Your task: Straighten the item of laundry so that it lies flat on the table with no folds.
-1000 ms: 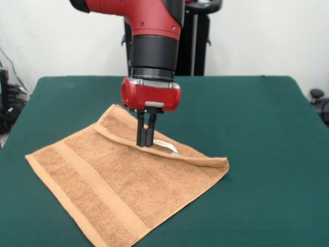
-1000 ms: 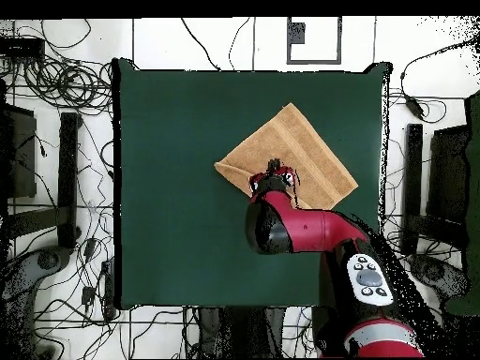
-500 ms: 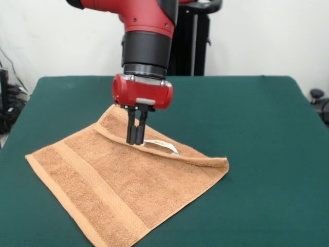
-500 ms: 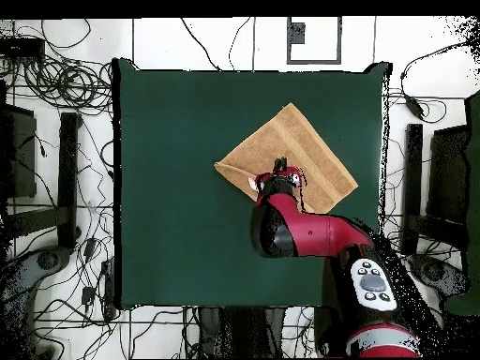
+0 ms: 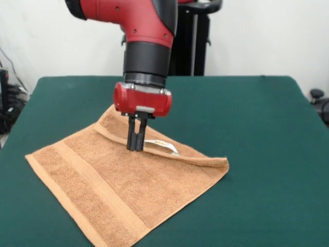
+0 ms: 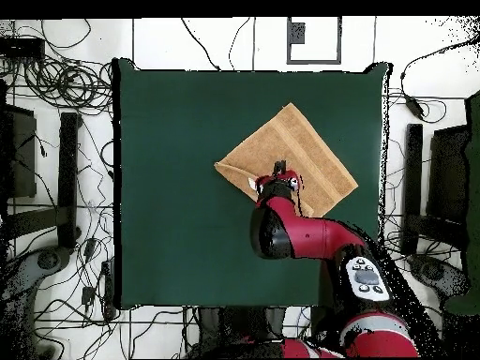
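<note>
The hand (image 5: 136,147) is tilted, fingers together with tips on the folded-over edge of the towel (image 5: 128,185) — whether cloth is pinched cannot be told; white tag (image 5: 165,146) just beside; towel lies mid-counter (image 5: 267,128); step in hand: gripping the fold; next — draw it outward to open flat.

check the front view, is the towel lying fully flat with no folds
No, the towel has its far edge folded over onto itself, with the white tag showing on the flap beside the hand.
</note>
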Controlling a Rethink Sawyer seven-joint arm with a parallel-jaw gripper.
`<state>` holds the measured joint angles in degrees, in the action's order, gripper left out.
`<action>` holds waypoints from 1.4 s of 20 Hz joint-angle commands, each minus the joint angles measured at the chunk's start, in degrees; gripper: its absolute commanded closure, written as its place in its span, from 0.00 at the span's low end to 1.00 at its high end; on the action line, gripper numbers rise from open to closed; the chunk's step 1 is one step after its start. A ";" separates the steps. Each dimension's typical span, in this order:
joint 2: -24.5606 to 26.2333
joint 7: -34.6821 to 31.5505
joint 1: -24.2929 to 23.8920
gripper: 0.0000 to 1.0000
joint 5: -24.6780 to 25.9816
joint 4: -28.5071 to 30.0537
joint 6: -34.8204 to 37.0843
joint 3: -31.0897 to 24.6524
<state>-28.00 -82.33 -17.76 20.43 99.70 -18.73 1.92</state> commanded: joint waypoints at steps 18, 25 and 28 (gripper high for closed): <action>7.30 -12.78 3.61 1.00 -5.69 2.76 1.92 -0.65; 6.35 -11.53 2.33 1.00 -6.50 4.64 11.06 -2.64; 5.49 -10.64 1.35 1.00 -6.80 5.67 15.68 -4.04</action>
<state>-22.02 -82.33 -16.87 16.94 100.31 -16.01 3.34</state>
